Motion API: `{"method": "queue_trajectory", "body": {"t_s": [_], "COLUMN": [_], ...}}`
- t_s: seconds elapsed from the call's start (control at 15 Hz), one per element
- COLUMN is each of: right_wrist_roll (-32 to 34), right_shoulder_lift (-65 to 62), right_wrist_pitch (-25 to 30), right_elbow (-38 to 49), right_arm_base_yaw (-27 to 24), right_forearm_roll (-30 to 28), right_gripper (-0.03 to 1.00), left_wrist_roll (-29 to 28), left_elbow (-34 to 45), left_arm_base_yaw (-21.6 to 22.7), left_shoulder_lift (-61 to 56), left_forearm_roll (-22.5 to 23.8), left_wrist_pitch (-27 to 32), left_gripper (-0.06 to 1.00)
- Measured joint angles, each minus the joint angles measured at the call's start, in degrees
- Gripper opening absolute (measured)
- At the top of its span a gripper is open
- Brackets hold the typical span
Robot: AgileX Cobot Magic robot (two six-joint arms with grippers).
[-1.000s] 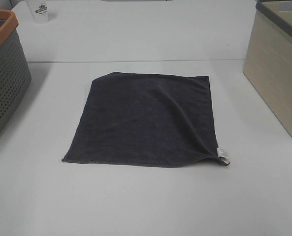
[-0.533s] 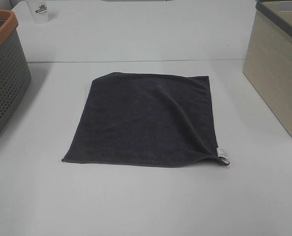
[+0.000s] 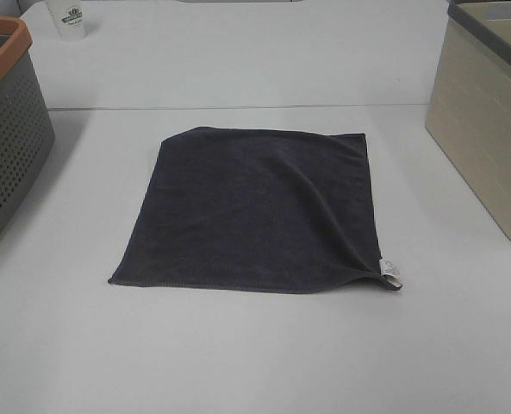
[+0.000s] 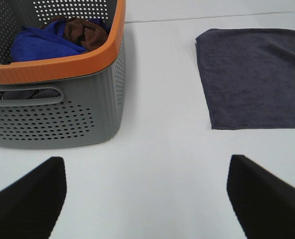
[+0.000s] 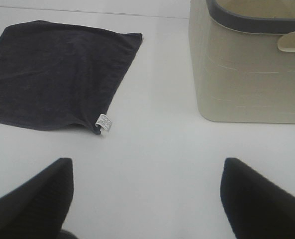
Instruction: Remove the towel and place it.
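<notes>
Towel [image 3: 255, 211] lies flat, mid tabletop [image 3: 255, 362], white tag [image 3: 391, 272] at near-right corner. Grey basket w/ orange rim [image 3: 5, 129] to its left, beige bin [image 3: 488, 121] to its right. Left claw [image 4: 147, 194] and right claw [image 5: 147, 194] both spread wide, holding nothing, well short of towel.

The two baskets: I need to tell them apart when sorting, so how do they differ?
The grey basket has perforated walls and an orange rim; the beige basket has solid walls and a dark grey rim. The grey one stands left of the towel, the beige one right. The grey one holds blue and brown cloths; the beige one's inside is hidden. Both stand upright on the table.
</notes>
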Motion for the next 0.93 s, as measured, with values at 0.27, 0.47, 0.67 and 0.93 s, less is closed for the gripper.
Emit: {"method": "queue_trajectory", "body": {"t_s": [0.27, 0.47, 0.67, 0.93], "right_wrist_roll": [0.0, 0.0, 0.0, 0.0], "right_shoulder_lift": [0.0, 0.0, 0.0, 0.0], "right_wrist_pitch": [0.0, 0.0, 0.0, 0.0], "right_elbow": [0.0, 0.0, 0.0, 0.0], "right_arm_base_yaw": [-0.23, -0.23, -0.23, -0.23], "right_forearm_roll": [0.06, 0.06, 0.06, 0.11], "right_gripper": [0.79, 0.79, 0.79, 0.79], "left_wrist_roll": [0.0, 0.0, 0.0, 0.0], "left_elbow": [0.0, 0.0, 0.0, 0.0], "left_arm_base_yaw": [0.0, 0.0, 0.0, 0.0], "left_shoulder_lift": [0.0, 0.0, 0.0, 0.0], "left_forearm_roll": [0.11, 0.11, 0.11, 0.11], "left_wrist_pitch": [0.0, 0.0, 0.0, 0.0], "left_gripper": [0.82, 0.82, 0.82, 0.82]}}
